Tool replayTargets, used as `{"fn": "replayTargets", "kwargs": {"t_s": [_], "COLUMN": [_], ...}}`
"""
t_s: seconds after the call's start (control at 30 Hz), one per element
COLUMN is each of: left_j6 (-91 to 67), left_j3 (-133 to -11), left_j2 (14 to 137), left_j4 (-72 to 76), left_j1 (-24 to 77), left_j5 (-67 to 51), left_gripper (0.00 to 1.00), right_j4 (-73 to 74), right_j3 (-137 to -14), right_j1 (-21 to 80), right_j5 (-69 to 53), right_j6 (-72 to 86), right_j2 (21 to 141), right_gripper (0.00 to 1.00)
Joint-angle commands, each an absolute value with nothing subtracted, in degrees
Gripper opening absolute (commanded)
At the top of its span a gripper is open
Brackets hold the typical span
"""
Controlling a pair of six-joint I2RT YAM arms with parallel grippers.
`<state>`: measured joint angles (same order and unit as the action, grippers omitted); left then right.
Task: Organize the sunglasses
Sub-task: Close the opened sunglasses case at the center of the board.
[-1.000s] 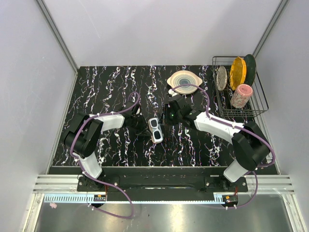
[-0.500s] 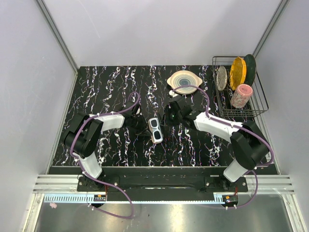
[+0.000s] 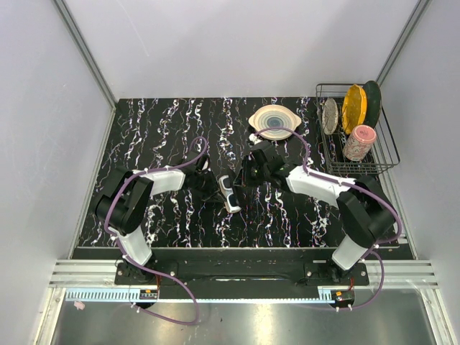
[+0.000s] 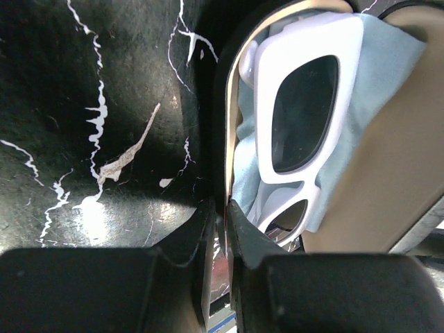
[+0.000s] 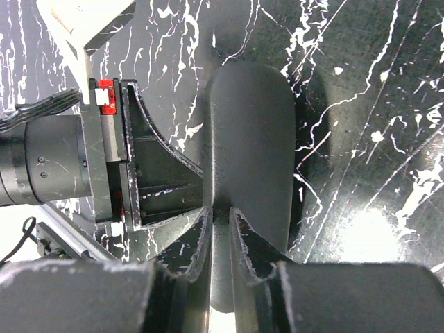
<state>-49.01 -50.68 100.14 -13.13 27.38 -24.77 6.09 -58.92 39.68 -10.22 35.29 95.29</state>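
Observation:
The sunglasses point(image 4: 305, 118), with a white frame and dark lenses, lie on the light blue cloth point(image 4: 243, 163) inside the open black case point(image 3: 231, 195). My left gripper point(image 4: 225, 211) is shut on the case's near wall point(image 4: 226, 132), one finger inside and one outside. The tan-lined lid point(image 4: 395, 159) stands tilted over the glasses. My right gripper point(image 5: 220, 218) is shut on the edge of the lid, whose black outside point(image 5: 246, 146) shows in the middle of the right wrist view. In the top view the right gripper point(image 3: 241, 180) is just right of the case and the left gripper point(image 3: 215, 191) just left of it.
A round patterned dish point(image 3: 274, 121) sits behind the case. A wire rack point(image 3: 388, 147) with plates and a pink cup point(image 3: 358, 142) stands at the back right. The left gripper's body point(image 5: 146, 170) shows beside the lid.
My right gripper has shut on the lid and tipped it a little over the case, so less of the sunglasses shows from above. The left arm has stayed put.

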Motion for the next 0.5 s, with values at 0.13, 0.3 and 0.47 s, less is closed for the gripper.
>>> {"fn": "replayTargets", "kwargs": {"t_s": [0.13, 0.3, 0.47], "left_j6": [-48.0, -47.9, -47.5], "left_j3": [-53.2, -53.3, -53.3], "left_j2": [98.5, 98.4, 97.5], "left_j4": [-12.5, -12.4, -12.1], "left_j1": [27.6, 27.6, 27.6], "left_j5": [-24.4, -24.3, -24.2], "left_gripper": [0.14, 0.14, 0.17], "right_j4": [7.1, 6.7, 6.7], "right_j3": [-59.5, -60.1, -61.0], "right_j1": [39.9, 40.0, 40.3], "right_j5": [-12.7, -13.9, -14.2], "right_j6": [35.9, 36.2, 36.7], "right_j2": [99.2, 99.8, 100.4], "right_gripper": [0.19, 0.19, 0.19]}}
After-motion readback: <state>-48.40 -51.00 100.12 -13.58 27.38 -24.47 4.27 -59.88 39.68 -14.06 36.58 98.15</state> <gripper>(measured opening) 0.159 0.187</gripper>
